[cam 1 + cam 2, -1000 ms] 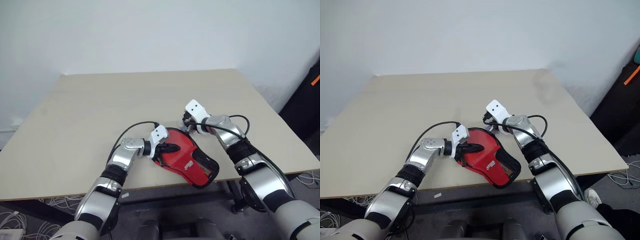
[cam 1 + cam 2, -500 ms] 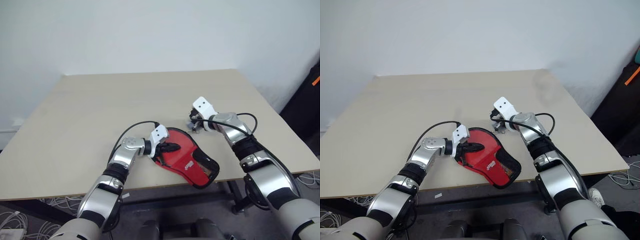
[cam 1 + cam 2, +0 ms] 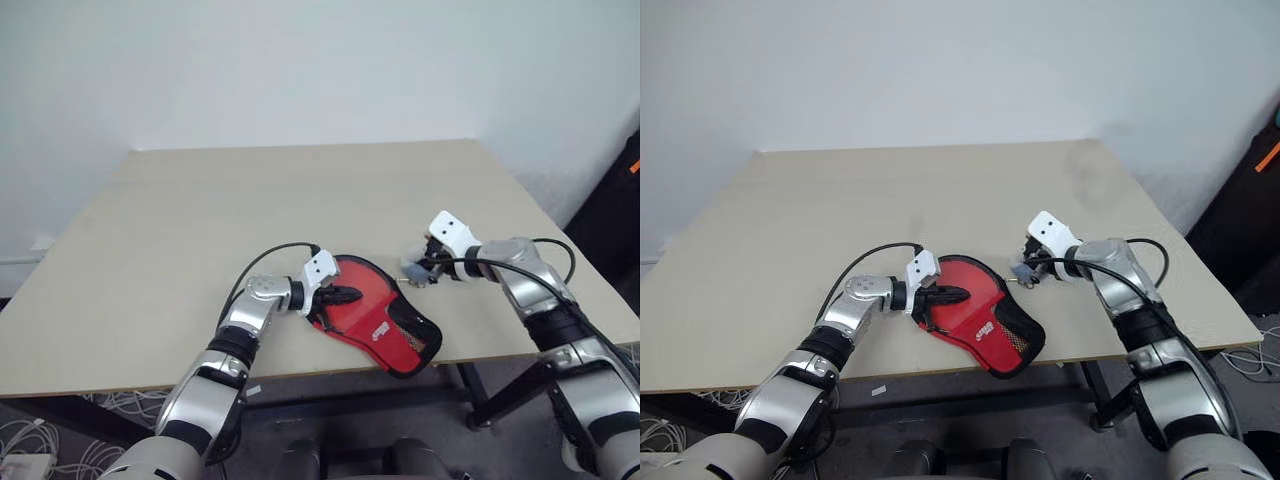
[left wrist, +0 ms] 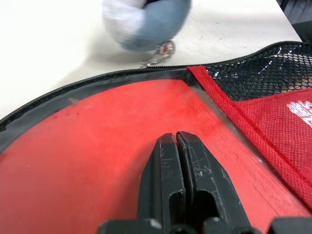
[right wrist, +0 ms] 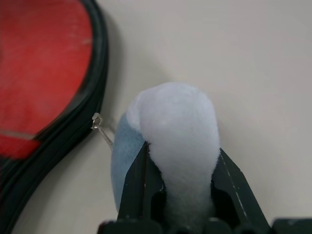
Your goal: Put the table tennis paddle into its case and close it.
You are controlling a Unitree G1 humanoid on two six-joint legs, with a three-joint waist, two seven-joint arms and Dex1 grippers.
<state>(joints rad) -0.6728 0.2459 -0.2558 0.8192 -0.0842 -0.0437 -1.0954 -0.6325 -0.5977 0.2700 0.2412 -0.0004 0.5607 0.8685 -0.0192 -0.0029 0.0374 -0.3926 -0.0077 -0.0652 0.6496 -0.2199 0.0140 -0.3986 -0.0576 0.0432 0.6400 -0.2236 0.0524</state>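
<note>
The closing step is in hand. The case lies at the table's near edge, pinned by the left gripper's shut fingers. The paddle seems to be inside. The right gripper's fingers clamp a plush zip charm just right of the case. Next, a steady pull along the rim.

Bright, even light with soft shadows on the table; the left wrist view's far part is blurred.

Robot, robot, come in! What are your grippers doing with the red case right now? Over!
Left gripper shut, pressing down on red paddle-shaped zip case. Right gripper shut on fluffy white-and-blue zipper charm, beside the case's edge. Nothing in the way.
</note>
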